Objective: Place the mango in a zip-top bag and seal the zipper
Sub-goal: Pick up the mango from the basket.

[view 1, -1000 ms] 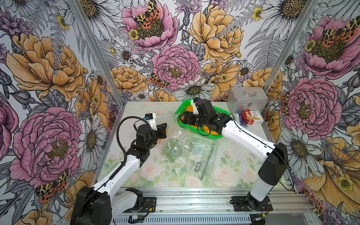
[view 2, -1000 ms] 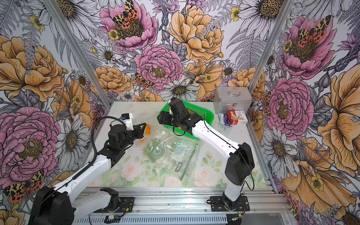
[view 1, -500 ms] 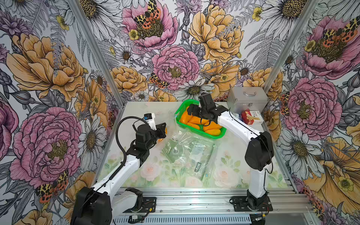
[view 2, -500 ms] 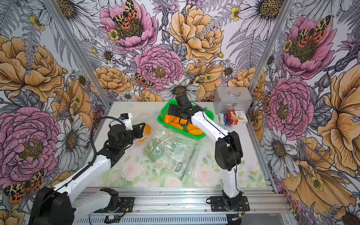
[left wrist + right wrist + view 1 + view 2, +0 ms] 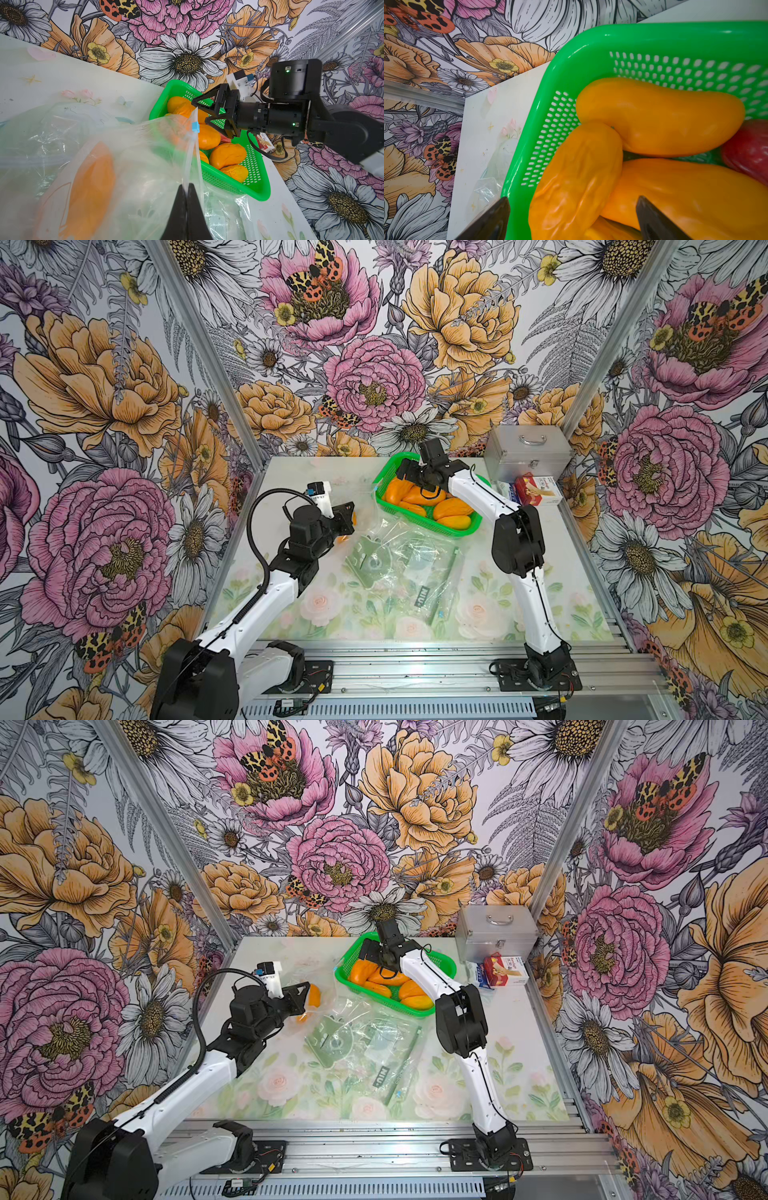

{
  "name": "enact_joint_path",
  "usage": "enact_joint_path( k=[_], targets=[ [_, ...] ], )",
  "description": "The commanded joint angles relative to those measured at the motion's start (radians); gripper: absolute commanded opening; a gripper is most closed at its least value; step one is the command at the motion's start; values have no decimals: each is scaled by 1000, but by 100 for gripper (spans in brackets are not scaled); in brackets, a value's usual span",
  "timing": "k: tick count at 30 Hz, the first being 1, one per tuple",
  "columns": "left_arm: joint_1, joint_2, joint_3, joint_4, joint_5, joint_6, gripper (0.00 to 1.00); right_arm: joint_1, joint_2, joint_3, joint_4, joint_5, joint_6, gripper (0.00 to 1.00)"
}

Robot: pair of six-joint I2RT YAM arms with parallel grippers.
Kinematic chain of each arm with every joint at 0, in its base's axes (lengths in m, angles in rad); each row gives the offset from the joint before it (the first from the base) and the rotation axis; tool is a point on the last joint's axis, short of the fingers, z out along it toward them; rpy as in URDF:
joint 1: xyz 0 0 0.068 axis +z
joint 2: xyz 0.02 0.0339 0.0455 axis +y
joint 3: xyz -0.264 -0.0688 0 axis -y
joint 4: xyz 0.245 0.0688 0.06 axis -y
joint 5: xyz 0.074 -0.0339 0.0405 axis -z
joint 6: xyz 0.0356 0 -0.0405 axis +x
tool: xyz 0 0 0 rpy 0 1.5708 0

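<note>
Firmly, left end effector [image 5: 186,187] clamps zip-top bag [image 5: 128,162] edge; right end effector [image 5: 572,198] gapes empty over basket [image 5: 571,52] rim.

Jaws spread wide over orange mangoes [image 5: 577,176] piled in a green basket [image 5: 591,52].

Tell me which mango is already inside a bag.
The mango in the zip-top bag pinched by the left gripper; the others all lie in the green basket.

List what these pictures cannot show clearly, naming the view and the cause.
- Bagged mango: left wrist view, blurred through the cloudy zip-top bag.
- Red item in the basket: right wrist view, cut by the frame edge.
- Carton print: both top views, too small.
</note>
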Motion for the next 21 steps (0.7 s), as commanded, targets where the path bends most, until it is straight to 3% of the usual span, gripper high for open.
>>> enact_joint_path(
  k=[1, 10, 17, 21],
  targets=[
    [12, -8, 10, 3, 0, -7, 0, -5, 52, 73, 1, -57, 36, 93],
    [10, 12, 18, 3, 13, -11, 0, -12, 140, 135, 1, -114, 64, 90],
    [9, 19, 20, 5, 20, -9, 0, -18, 193, 172, 1, -145, 78, 80],
    [9, 19, 17, 5, 19, -12, 0, -19, 207, 180, 1, -158, 82, 67]
  ],
)
